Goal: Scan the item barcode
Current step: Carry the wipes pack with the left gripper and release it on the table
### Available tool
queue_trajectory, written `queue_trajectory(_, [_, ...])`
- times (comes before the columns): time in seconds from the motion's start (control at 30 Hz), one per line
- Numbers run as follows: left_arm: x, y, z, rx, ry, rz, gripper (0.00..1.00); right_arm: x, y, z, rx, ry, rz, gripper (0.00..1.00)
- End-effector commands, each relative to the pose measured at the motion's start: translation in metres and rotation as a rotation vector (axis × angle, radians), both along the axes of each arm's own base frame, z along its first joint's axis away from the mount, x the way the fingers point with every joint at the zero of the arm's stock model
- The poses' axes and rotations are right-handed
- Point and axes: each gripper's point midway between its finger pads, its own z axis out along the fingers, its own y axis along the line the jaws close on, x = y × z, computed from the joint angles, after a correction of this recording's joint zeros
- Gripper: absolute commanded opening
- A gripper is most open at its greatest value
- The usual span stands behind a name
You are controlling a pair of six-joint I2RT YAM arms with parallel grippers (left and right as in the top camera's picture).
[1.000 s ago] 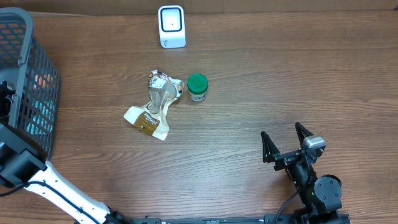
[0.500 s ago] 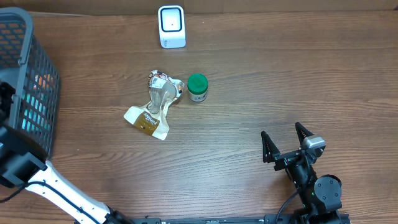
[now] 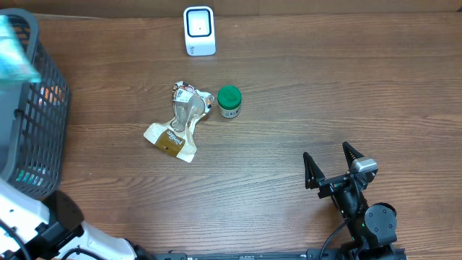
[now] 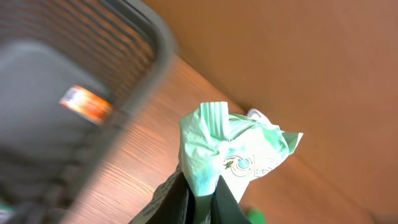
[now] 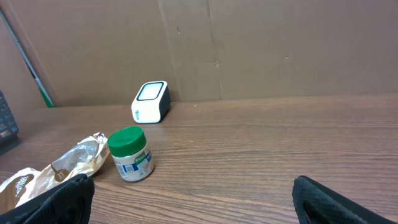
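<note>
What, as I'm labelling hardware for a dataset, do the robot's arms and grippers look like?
The right gripper has two black, pointed fingers, a small silver-grey block behind them, a round black joint and a thin black cable. The left arm is white with black joint housings. The left gripper is black too.

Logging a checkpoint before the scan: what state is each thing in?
Left end effector: shut on the green packet, raised.
Right end effector: open, empty.
Green-lidded jar: upright, lid on.
Brown pouch: lying crumpled on the table.
Scanner: standing upright, nothing at it.
Basket: standing, items inside.
</note>
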Motion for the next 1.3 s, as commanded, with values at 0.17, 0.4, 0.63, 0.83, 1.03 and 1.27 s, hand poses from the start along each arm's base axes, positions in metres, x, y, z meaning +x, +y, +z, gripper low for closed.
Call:
queue_trajectory(0.17, [0.037,-0.118,-0.082,0.143,0.302,-0.352,0.04,0.000,-0.001,-0.003,0.000,0.000,-0.006,1.00])
queue_trajectory(0.4, [0.052,-0.186,-0.191,0.213,0.540,-0.500,0.04,0.000,-0.001,-0.003,0.000,0.000,-0.006,1.00])
queue_trajectory(0.63, [0.060,-0.181,-0.286,0.240,0.639,-0.376,0.04,0.000,-0.001,-0.003,0.000,0.000,-0.006,1.00])
queue_trajectory(0.83, [0.058,-0.174,-0.340,0.227,0.643,-0.319,0.04,0.000,-0.001,-0.003,0.000,0.000,-0.006,1.00])
queue_trajectory(1.03, [0.057,-0.173,-0.347,0.229,0.645,-0.318,0.65,0.000,-0.001,-0.003,0.000,0.000,-0.005,1.00])
queue_trajectory(1.27, [0.062,-0.173,-0.314,0.212,0.637,-0.318,0.66,0.000,-0.001,-0.003,0.000,0.000,-0.006,1.00])
